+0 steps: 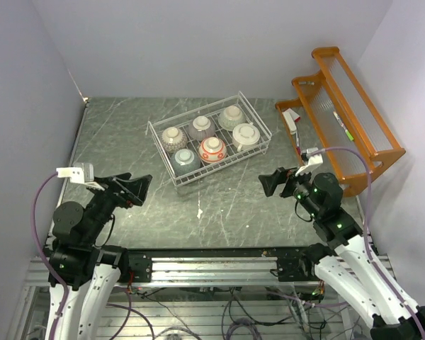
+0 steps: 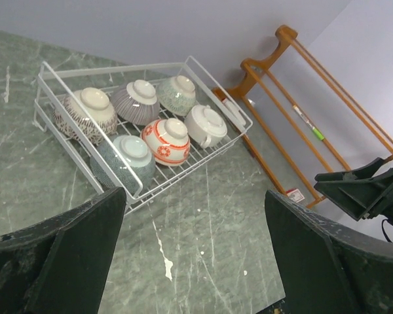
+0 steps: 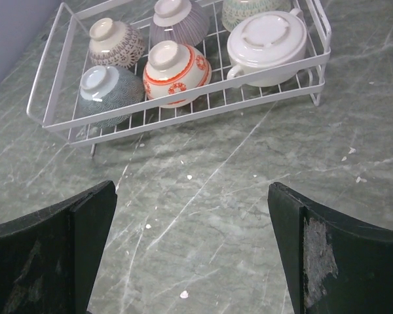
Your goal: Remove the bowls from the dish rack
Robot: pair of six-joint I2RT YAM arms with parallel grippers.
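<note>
Six bowls (image 1: 212, 149) are seen upturned inside the dish rack (image 1: 193, 108). The left gripper (image 1: 142, 188) and right gripper (image 1: 268, 183) are held spread wide short of it, nothing grasped.

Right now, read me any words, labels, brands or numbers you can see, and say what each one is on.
Nothing is legible in any view.
Red-and-white tag beside the orange wooden rack: possibly printed, too small to read.
Pen on that rack: too blurred to read.
Red-and-white bowl: painted pattern only, no lettering seen.
</note>
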